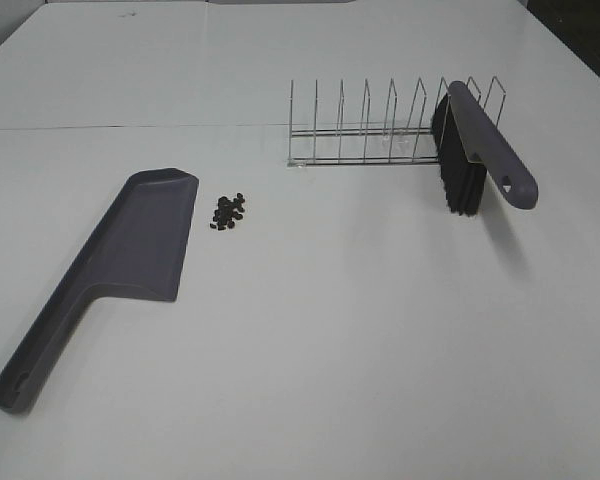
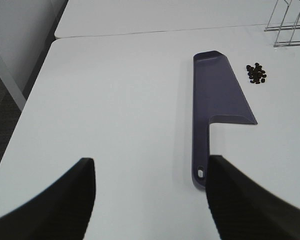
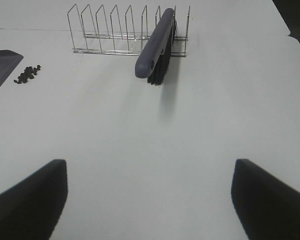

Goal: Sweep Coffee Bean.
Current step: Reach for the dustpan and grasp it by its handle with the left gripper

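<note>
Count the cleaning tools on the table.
2. The dustpan lies flat at left, beside the beans; the brush leans in the wire rack at right. None seems hidden.

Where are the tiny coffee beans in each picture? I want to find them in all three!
Exterior high: the coffee beans lie in a small pile just right of the dustpan, left of the wire rack.
Left wrist: the coffee beans lie beside the dustpan's wide end.
Right wrist: the coffee beans lie between the dustpan's corner and the wire rack.
Shared landmark: the dustpan, next to the beans in every view.
</note>
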Controlling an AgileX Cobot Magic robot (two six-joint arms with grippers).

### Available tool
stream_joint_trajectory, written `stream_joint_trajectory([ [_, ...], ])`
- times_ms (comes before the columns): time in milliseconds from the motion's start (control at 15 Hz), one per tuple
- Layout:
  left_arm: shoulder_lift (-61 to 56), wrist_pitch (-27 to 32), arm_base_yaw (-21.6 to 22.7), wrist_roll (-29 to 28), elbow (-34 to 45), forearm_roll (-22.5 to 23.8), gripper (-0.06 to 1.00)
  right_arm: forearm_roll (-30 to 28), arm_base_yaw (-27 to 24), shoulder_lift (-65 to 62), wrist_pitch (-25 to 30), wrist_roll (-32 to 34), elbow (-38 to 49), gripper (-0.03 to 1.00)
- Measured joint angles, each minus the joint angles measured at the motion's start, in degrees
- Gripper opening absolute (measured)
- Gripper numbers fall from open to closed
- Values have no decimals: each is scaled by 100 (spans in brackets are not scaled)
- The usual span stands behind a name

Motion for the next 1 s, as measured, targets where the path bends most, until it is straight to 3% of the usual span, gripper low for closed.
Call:
stream_joint_trajectory([
  [1000, 0, 0, 0, 0, 0, 0, 59, 0, 0, 0, 0, 0, 0, 84],
])
